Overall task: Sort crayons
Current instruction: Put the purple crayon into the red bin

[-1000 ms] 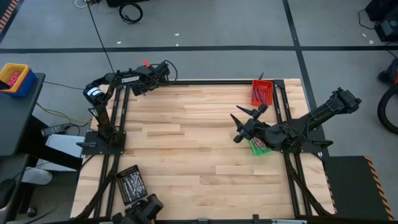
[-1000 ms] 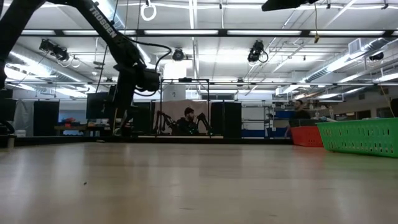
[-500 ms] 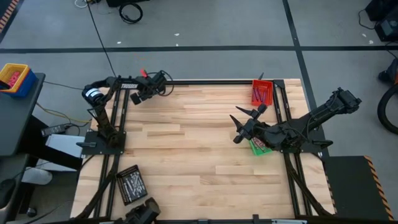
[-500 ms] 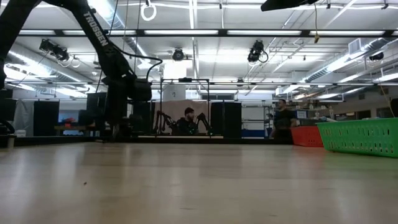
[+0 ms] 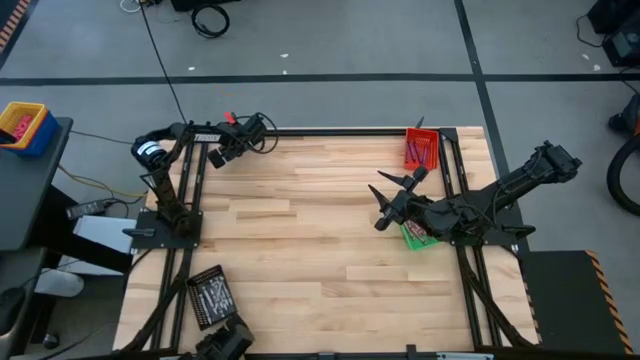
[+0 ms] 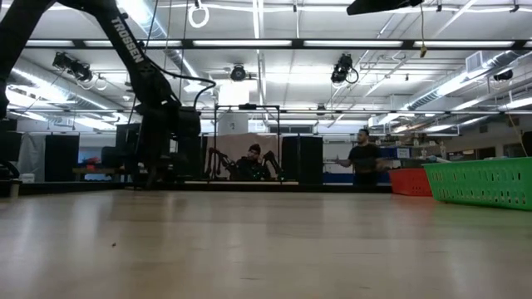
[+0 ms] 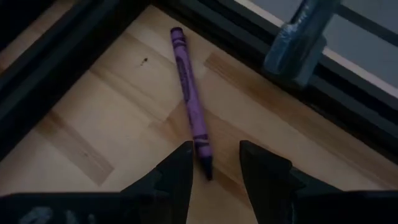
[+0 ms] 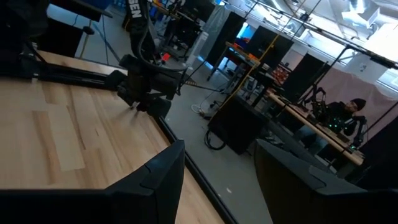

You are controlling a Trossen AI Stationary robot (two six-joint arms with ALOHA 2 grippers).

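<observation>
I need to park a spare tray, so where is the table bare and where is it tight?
The wide wooden middle of the table is bare, between the left gripper at the far left corner and the right gripper. It is crowded on the right, around the red tray and green tray, and at the black tray. A purple crayon lies in the left gripper's corner.

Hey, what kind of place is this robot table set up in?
Probably a robotics lab or workshop: rows of ceiling strip lights, benches with other equipment behind a person, and a wooden table framed by dark rails with two arms.
</observation>
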